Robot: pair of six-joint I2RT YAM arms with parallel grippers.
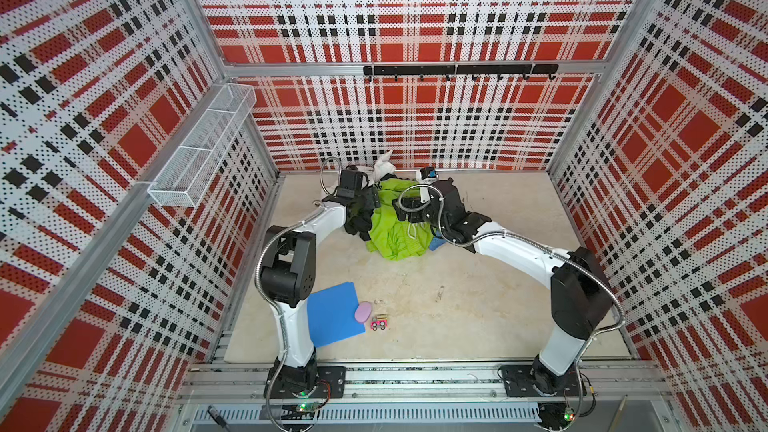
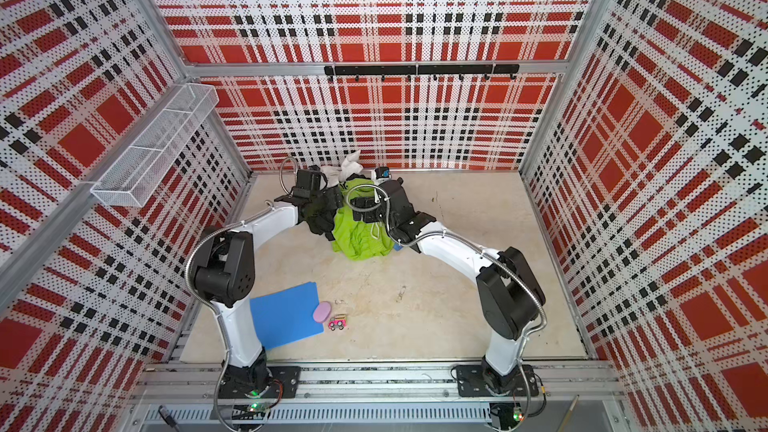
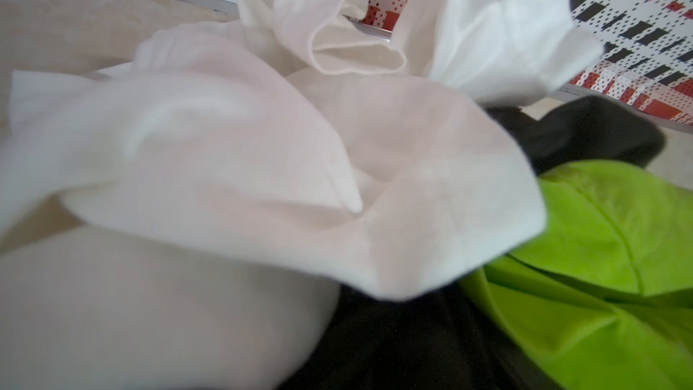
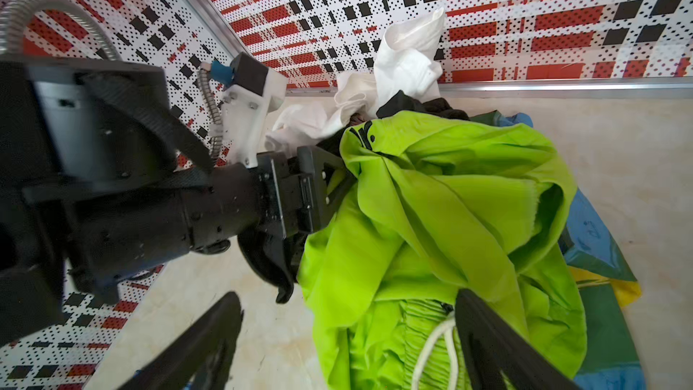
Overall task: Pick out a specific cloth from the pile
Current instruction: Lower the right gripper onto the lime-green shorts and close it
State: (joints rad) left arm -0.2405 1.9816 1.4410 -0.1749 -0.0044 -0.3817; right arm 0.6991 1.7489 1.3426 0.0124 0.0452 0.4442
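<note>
The cloth (image 1: 395,234) (image 4: 431,189), lime-green with a pale drawstring (image 4: 435,347), lies on top of the pile (image 1: 384,170) at the back of the floor. My right gripper (image 4: 348,343) (image 1: 409,218) is open, its two fingers on either side of the cloth's gathered waistband without pinching it. My left gripper (image 4: 330,185) (image 1: 371,201) is shut at the pile's left side. A white garment covers the view of its jaws, a black shirt (image 4: 270,264) (image 3: 412,339) hangs under it, and green folds press against one finger. Its fingertips are hidden.
White garments (image 3: 262,151) (image 4: 405,58) lean on the back wall. A rainbow-striped cloth (image 4: 592,249) lies under the green one. A blue board (image 1: 332,313), a pink oval (image 1: 363,311) and a toy car (image 1: 379,322) sit front left. A wire basket (image 1: 203,143) hangs on the left wall.
</note>
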